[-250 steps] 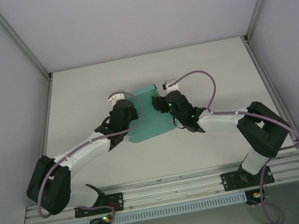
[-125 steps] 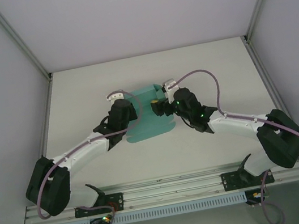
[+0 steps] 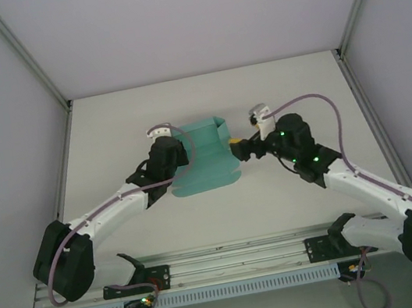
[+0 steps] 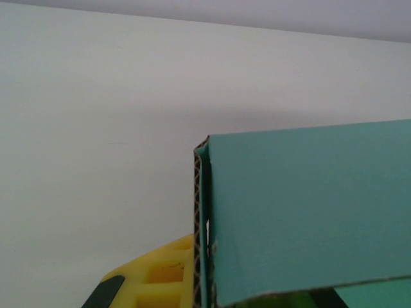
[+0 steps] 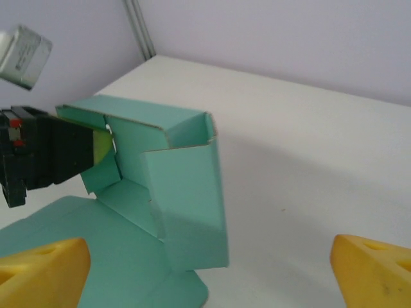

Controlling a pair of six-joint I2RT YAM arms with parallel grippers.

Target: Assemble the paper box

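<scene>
The paper box point(image 3: 208, 165) is teal card, partly folded, lying mid-table with its far walls raised. My left gripper point(image 3: 182, 152) is shut on the box's left wall. In the left wrist view the corrugated wall edge point(image 4: 200, 224) is pinched against a yellow finger point(image 4: 154, 282), and a teal panel point(image 4: 308, 205) hides the other finger. My right gripper point(image 3: 240, 148) stands open just right of the box and touches nothing. From the right wrist the box point(image 5: 180, 186) has an upright right-hand flap, with the wide-open right gripper point(image 5: 205, 276) in front of it.
White tabletop point(image 3: 107, 131) stretches around the box, bounded by grey walls and metal frame posts point(image 3: 24, 58). The left arm's black wrist point(image 5: 38, 154) sits at the box's far-left corner in the right wrist view. Open table point(image 5: 308, 167) lies right of the box.
The right gripper has opened and drawn back to the right, off the box. The box's right flap now stands free. The left gripper has kept its hold and barely moved.
</scene>
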